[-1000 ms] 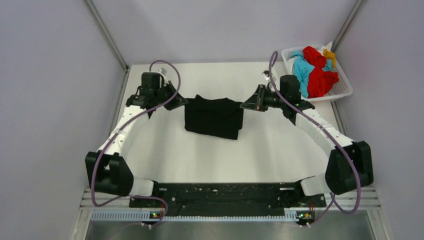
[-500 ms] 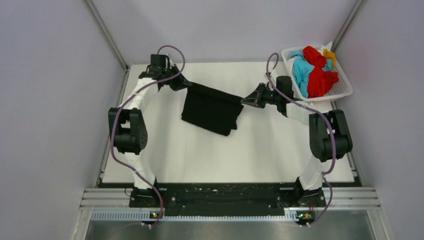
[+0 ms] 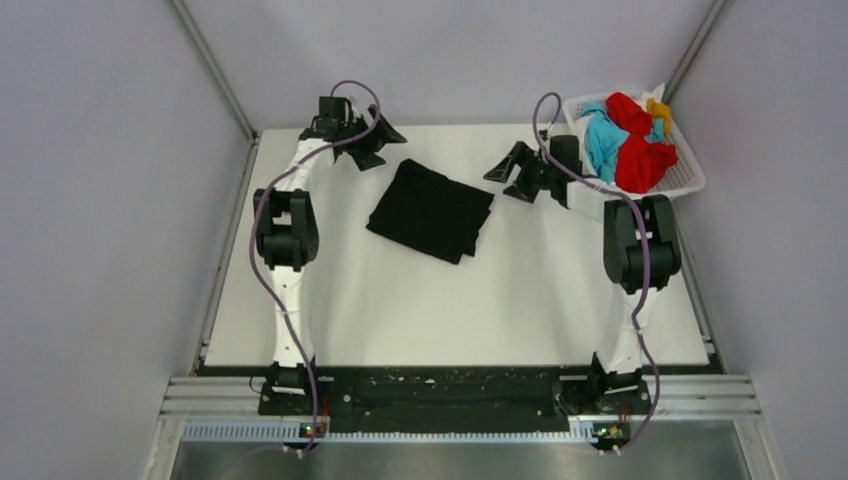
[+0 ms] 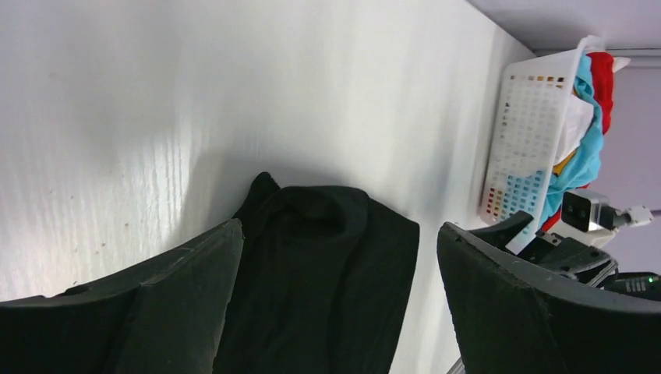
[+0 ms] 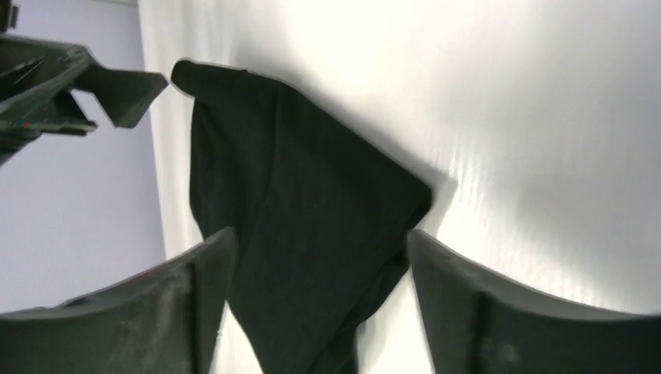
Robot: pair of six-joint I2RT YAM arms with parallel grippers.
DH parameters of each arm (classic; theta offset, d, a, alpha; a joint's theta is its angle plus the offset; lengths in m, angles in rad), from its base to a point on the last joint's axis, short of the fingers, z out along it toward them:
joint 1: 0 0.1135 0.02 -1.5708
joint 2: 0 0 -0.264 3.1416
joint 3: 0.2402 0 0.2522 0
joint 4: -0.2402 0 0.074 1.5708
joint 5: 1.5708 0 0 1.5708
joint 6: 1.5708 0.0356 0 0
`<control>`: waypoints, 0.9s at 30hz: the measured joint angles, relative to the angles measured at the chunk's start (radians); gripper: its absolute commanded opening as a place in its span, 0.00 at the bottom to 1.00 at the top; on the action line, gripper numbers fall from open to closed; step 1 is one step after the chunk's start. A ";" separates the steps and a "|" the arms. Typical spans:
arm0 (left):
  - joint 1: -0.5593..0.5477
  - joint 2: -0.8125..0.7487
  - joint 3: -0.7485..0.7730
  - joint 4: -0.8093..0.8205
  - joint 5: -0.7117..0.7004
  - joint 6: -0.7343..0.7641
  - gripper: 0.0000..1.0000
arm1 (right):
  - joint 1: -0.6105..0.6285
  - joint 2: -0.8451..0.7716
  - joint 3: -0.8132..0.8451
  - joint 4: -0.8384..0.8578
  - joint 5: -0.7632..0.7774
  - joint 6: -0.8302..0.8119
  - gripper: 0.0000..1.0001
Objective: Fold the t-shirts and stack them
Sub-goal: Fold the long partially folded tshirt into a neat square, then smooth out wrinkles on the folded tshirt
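Here our left fingers and right fingers both gape, holding nothing. The black shirt lies on the desk between them, long axis slanting far-left to near-right, neither arm clearly nearer

The folded t-shirt lies flat on the surface between the two claws, just right of the left claw and just left of the right claw, touching neither. To the right of the right claw, at the surface's far corner, stands the basket, with the other t-shirts heaped in it.
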 measured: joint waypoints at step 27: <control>-0.107 0.142 0.071 0.105 0.074 -0.009 0.99 | 0.303 -0.012 -0.122 0.163 -0.248 0.068 0.99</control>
